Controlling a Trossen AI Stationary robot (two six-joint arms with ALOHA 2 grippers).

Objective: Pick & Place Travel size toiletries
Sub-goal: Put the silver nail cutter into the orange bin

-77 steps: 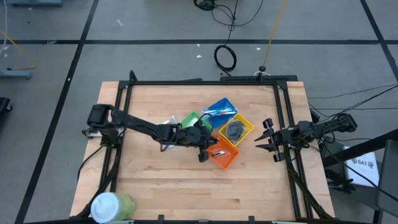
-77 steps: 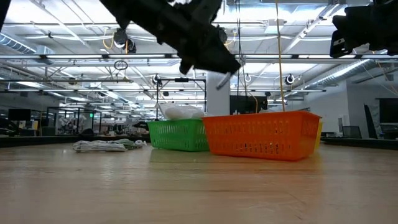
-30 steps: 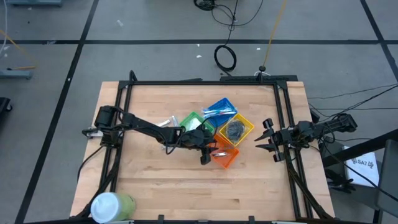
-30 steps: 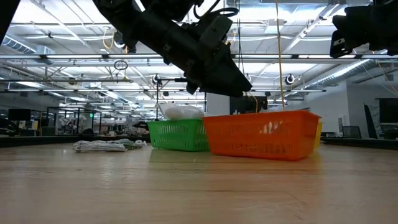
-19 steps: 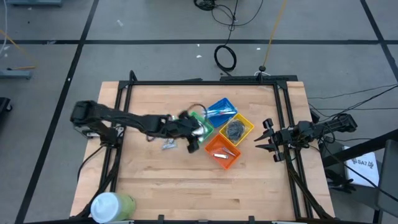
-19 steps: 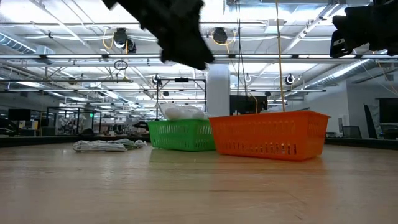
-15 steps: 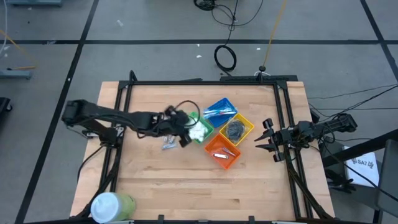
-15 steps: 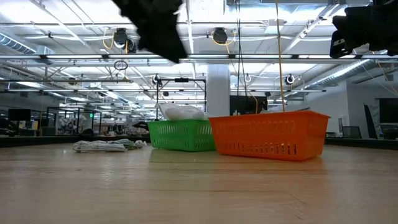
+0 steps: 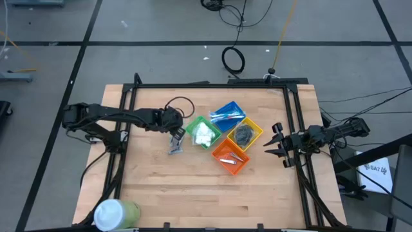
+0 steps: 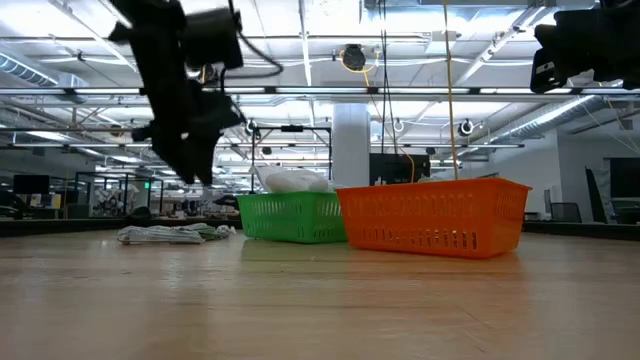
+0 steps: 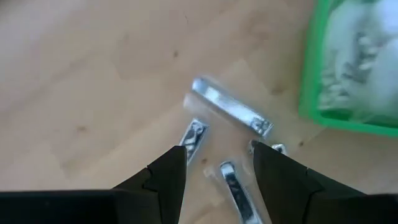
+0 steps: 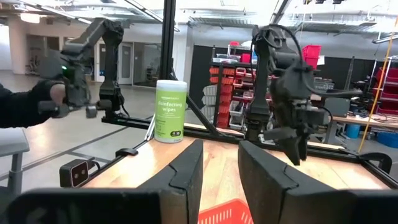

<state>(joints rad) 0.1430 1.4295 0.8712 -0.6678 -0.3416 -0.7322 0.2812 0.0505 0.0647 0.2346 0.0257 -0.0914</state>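
from above, you are seeing the left gripper point(image 9: 177, 136) hovering over silver metal pieces point(image 9: 174, 149) lying on the worktop point(image 9: 161, 187) beside the green bin point(image 9: 193, 124). in the left wrist view, its fingers point(image 11: 166, 174) are standing apart, holding nothing. the right gripper point(image 9: 275, 143) is waiting at the worktop's right edge, partly open and empty.

The left gripper point(image 11: 217, 163), open, hovers over silver metal pieces point(image 11: 231, 111) beside the green bin point(image 11: 311, 93).

Bright, even overhead strip lights w/ glare upper centre in low view; soft shadows; left wrist view blurred, esp. upper right.
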